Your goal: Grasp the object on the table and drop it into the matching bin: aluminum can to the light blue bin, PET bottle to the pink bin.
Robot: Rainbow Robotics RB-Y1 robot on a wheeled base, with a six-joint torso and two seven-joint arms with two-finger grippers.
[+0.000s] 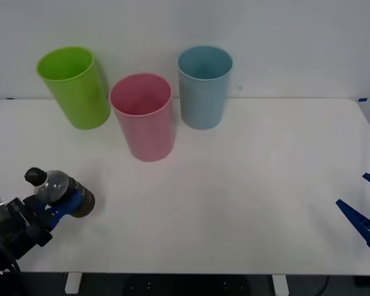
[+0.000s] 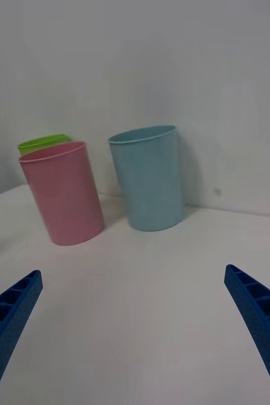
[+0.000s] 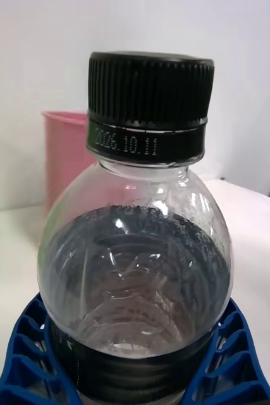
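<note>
Table: table point(image 1: 234, 203) was a wide white top with rounded corners, running almost the width of the front view; its far edge met the wall.
Room: plain pale wall point(image 1: 283, 43) stood directly behind the bins.
Bins: three tall cup-shaped bins stood near the far edge. Lime green bin point(image 1: 74, 87) stood farthest to the robot's left, pink bin point(image 1: 143, 116) in the middle and nearest the robot, light blue bin point(image 1: 203, 86) to its right. All upright, each apart from its neighbour.
PET bottle: PET bottle point(image 1: 60, 190) was held up over the near left of the table, tilted, black cap toward the left edge, dark ribbed body toward the table's middle. A printed date ran round the ring under the cap in the left wrist view.
Left gripper: left gripper point(image 1: 66, 202) was clenched on the bottle's lower body, blue ribbed fingers point(image 3: 236, 354) wrapped around both sides.
Right gripper: right gripper point(image 1: 364, 209) hung at the near right edge, fingers spread wide, holding nothing, well apart from the bins.
Path: bare tabletop lay between the bottle and the pink bin.
</note>
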